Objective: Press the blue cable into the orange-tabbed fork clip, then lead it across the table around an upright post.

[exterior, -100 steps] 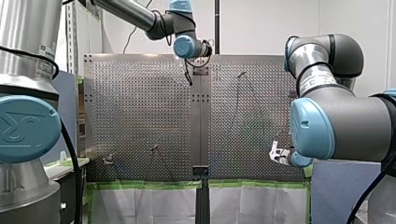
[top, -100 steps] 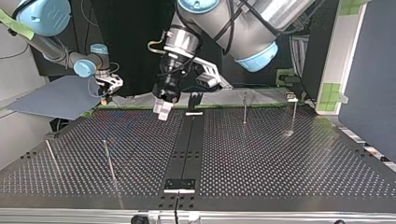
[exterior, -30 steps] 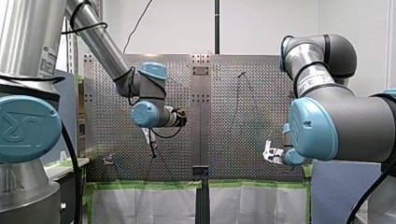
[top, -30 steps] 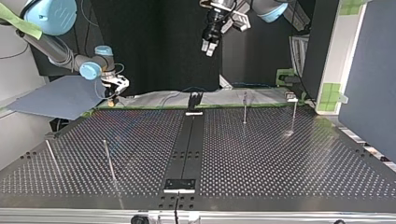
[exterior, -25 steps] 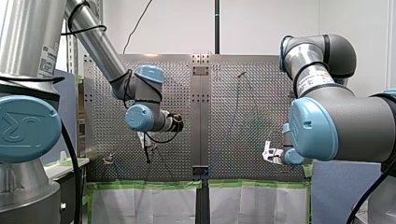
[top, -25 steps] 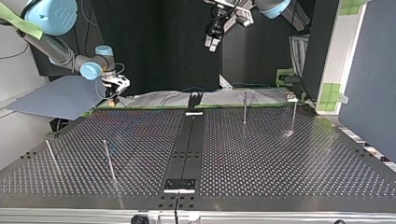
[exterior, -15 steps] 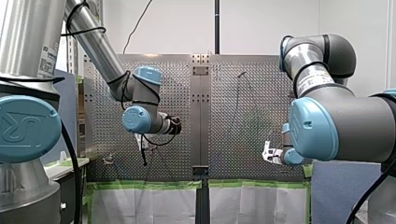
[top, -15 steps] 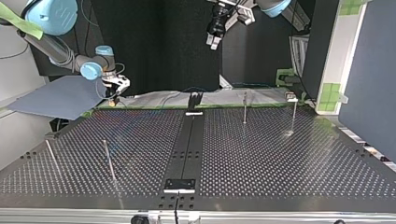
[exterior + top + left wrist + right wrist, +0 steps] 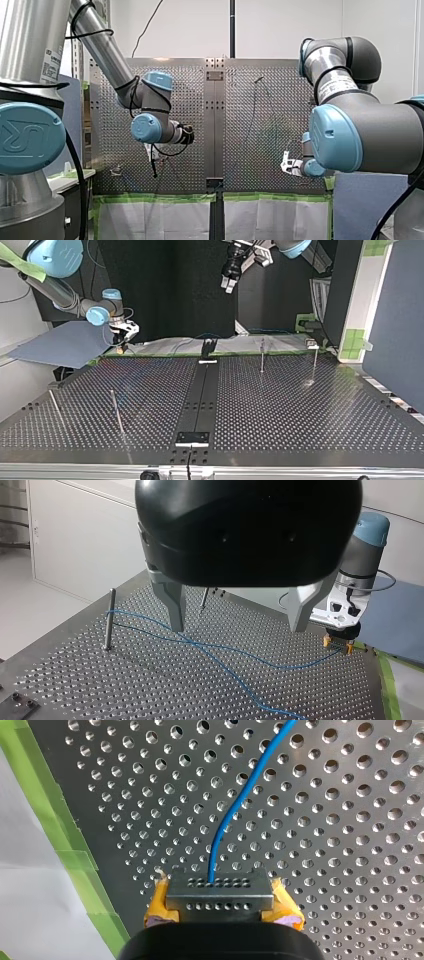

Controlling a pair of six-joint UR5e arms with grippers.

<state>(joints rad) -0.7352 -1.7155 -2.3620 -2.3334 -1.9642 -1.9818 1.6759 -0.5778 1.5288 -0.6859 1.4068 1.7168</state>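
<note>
The blue cable [image 9: 235, 810] lies on the perforated surface [image 9: 150, 690]. One end of it is between my right arm's jaws, which are clenched on it. The yellow pads [image 9: 285, 907] show at both sides of them. From there the cable runs ahead and bends off to the right over the holes. Beside these jaws a strip of green tape [image 9: 75, 860] covers the edge of the surface.

In the left wrist view the cable goes from those jaws across the surface to an upright post [image 9: 108, 617]. Two strands leave this post on the same side, one a little higher than the other. They meet under my left arm's jaws, and one strand goes on past them. A second post [image 9: 204, 600] stands farther away, apart from the cable.

My left arm's jaws are released and hold nothing; they hang above the surface and the cable. In the top view they are at 12 o'clock, high over the surface. My right arm's jaws are at 10 o'clock, at the far edge.
</note>
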